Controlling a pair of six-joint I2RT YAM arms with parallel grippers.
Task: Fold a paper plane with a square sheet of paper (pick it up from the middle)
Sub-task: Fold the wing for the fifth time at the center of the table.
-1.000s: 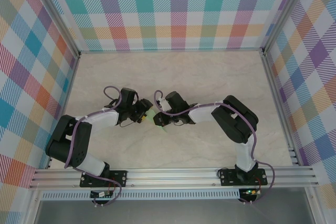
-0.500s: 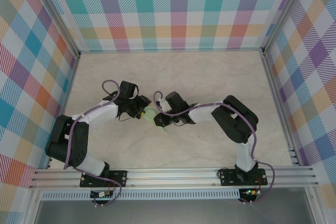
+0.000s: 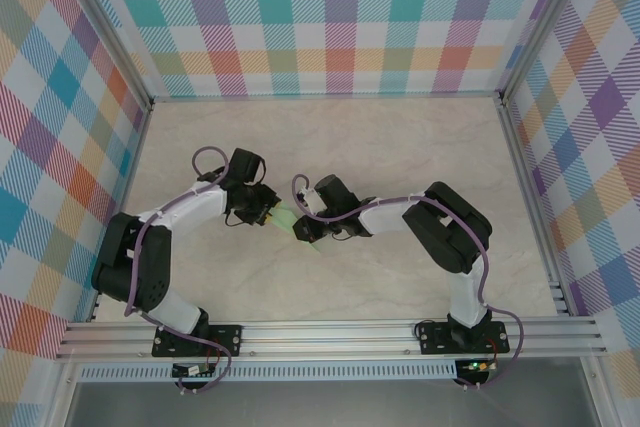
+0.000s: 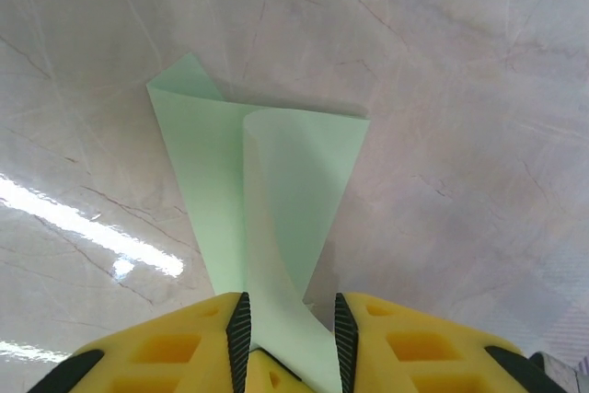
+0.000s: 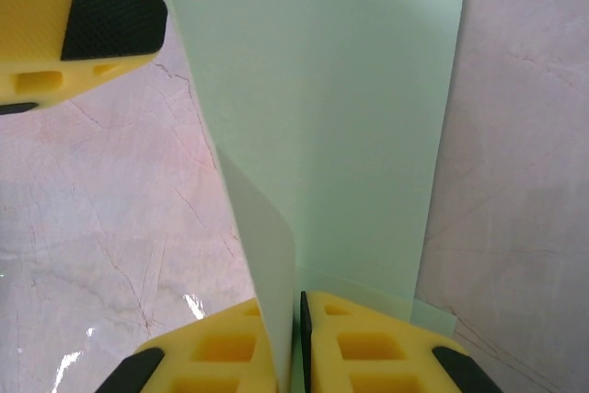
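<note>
Mint-green item: the square sheet of paper [image 4: 276, 172] is strung between the two grippers, over the middle of the marble-look table [image 4: 460, 89]. One flap is curled over, so it's nowhere near flat.
Right gripper [image 5: 296, 319]: the jaws are squeezed almost together, and an edge of the sheet is pinched in the thin slot between them.
Left gripper [image 4: 291, 319]: the jaws are set a fair bit apart, with the curled flap run between them. Whether the pads [image 4: 240, 324] are actually pressed on the paper can't be told, tbh.
Hidden: from above, most of the sheet is covered by the two wrists, with just a green sliver seen between them.
Cut off: the sheet's near end is lost behind the yellow fingers in both wrist views, and its far edge is cropped in the right wrist view.
Hard to make out: how many layers are stacked, and whether the far corner is rested on the table.
Backdrop: plaid walls [image 3: 340, 17] are set around the table.
</note>
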